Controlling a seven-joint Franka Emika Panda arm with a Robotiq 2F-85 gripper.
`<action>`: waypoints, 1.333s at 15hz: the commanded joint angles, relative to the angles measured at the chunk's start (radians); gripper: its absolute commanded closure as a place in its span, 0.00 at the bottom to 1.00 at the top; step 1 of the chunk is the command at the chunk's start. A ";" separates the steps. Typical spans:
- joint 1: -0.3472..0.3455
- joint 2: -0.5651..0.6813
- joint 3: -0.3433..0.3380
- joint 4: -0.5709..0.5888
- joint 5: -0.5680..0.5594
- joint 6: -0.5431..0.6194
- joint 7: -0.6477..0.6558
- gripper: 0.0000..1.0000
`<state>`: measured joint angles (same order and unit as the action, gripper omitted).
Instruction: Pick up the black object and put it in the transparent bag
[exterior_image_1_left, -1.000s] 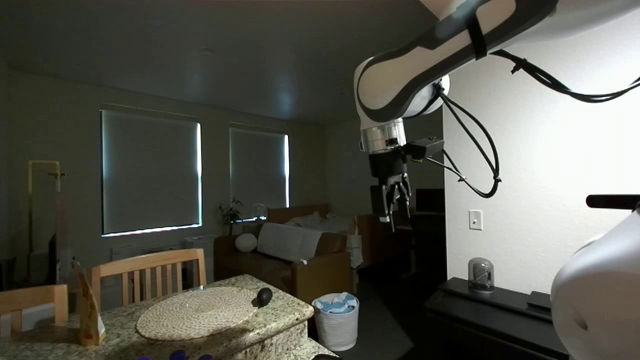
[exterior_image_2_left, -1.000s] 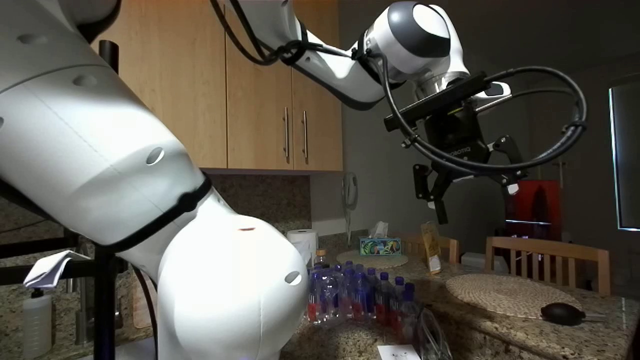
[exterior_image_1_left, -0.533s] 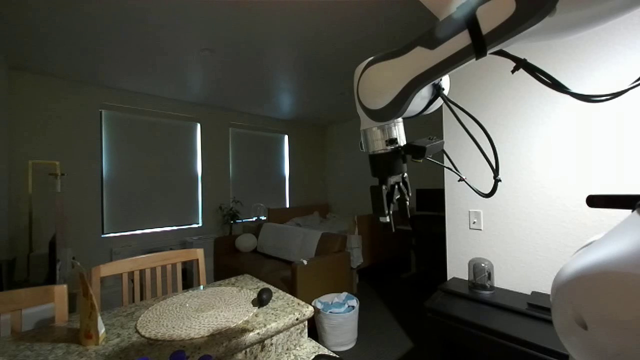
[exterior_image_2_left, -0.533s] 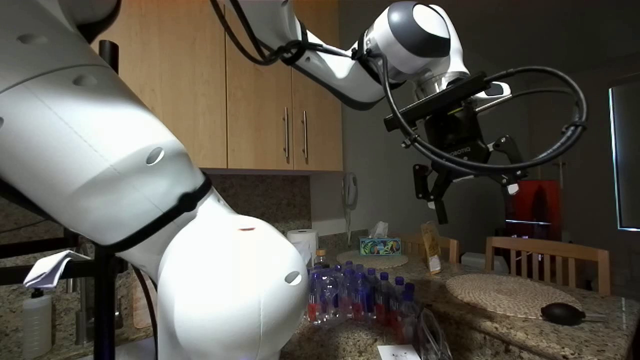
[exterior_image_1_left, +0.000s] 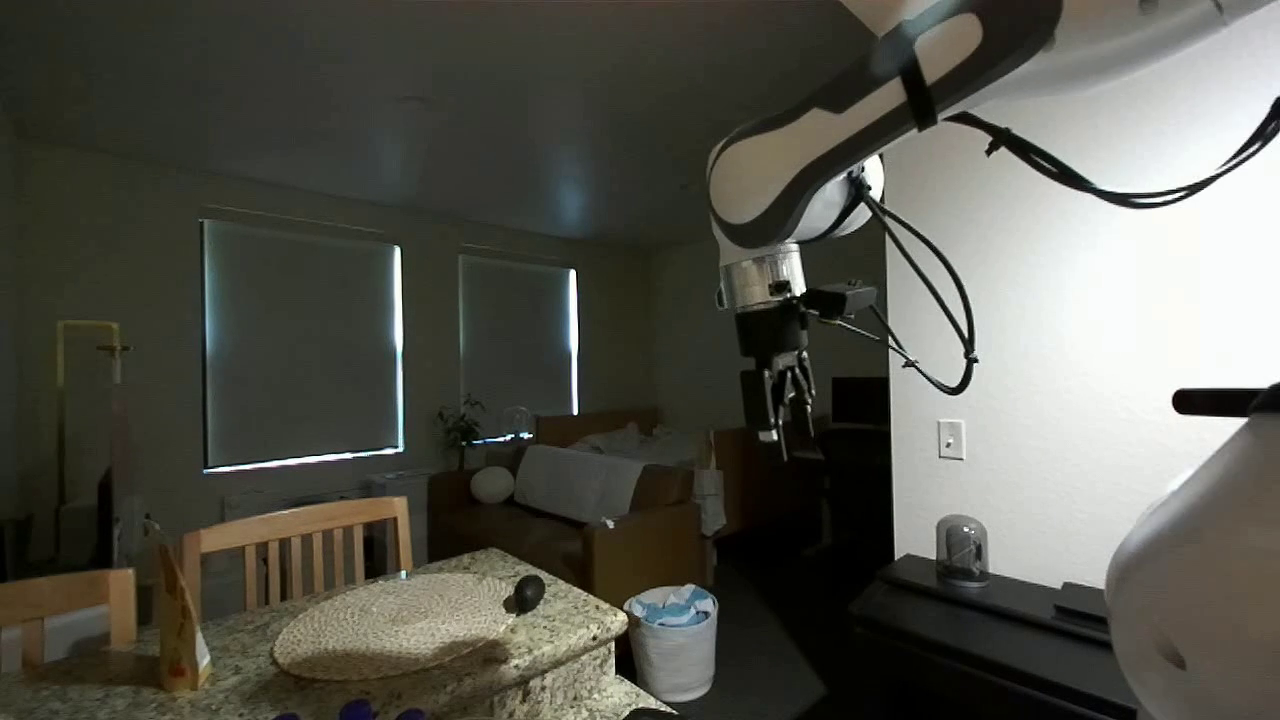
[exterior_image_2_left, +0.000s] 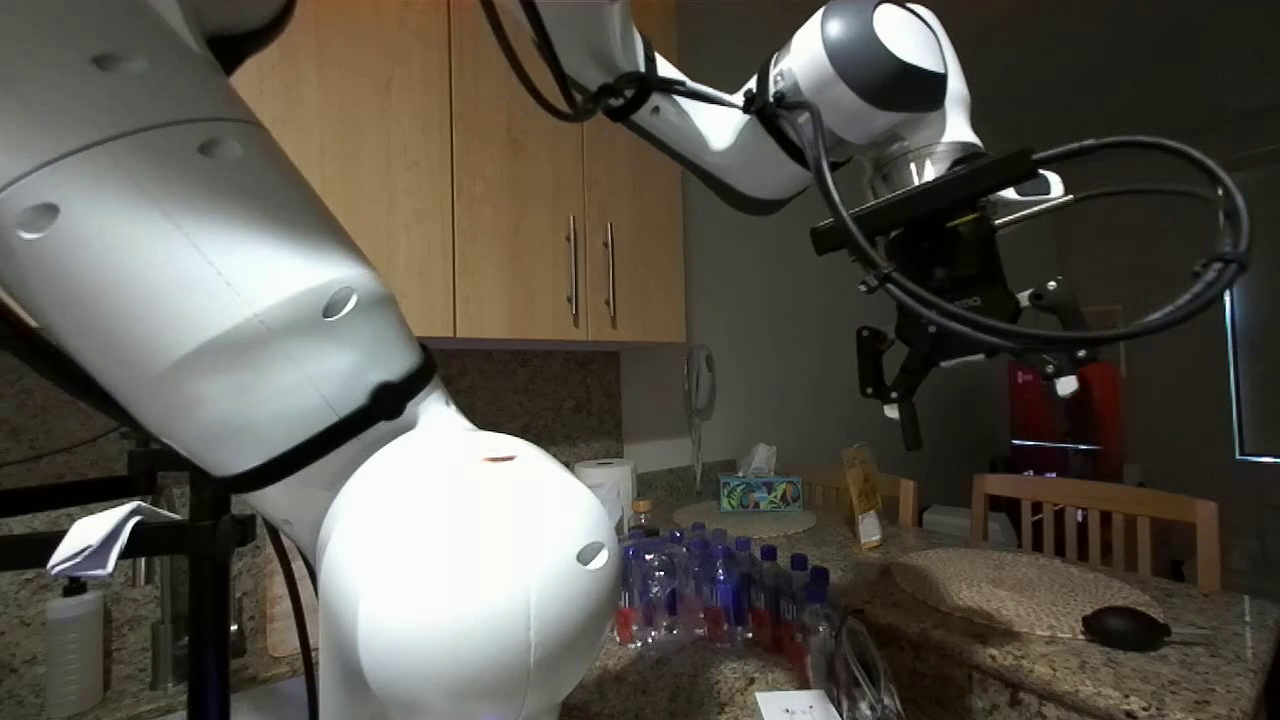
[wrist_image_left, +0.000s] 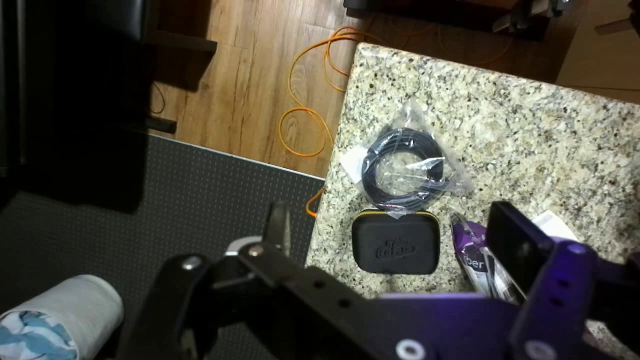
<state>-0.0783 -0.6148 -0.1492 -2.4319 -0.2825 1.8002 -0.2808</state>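
Observation:
The black object (exterior_image_1_left: 530, 593) is a small rounded lump on the granite counter beside the beige mat's edge; it also shows in an exterior view (exterior_image_2_left: 1126, 628) with a thin nozzle. It is out of the wrist view. The bag seems to be the clear plastic one with coiled black cable on the counter; it shows in the wrist view (wrist_image_left: 35, 332). It is see-through. My gripper (exterior_image_2_left: 985, 408) is open and empty, high above the counter, its fingers wide apart in the wrist view (wrist_image_left: 390, 220).
Below my gripper lie a clear bag with coiled black cable (wrist_image_left: 404, 170), a black zip case (wrist_image_left: 396, 245) and a purple-labelled package (wrist_image_left: 475, 250). Several bottles (exterior_image_2_left: 720, 590) stand on the lower counter. A beige mat (exterior_image_1_left: 395, 625) and an upright pouch (exterior_image_1_left: 183, 630) are on the raised counter.
The arm has shifted: my gripper moved right in an exterior view, and only slightly left in an exterior view where it hangs near the wall. It stays open. The black object has not moved.

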 joint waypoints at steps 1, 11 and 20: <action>0.032 0.226 -0.068 0.193 0.028 -0.056 -0.164 0.00; 0.025 0.699 -0.018 0.568 0.238 0.197 -0.264 0.00; -0.008 0.685 0.016 0.551 0.215 0.192 -0.257 0.00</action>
<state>-0.0637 0.0702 -0.1561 -1.8830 -0.0655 1.9950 -0.5394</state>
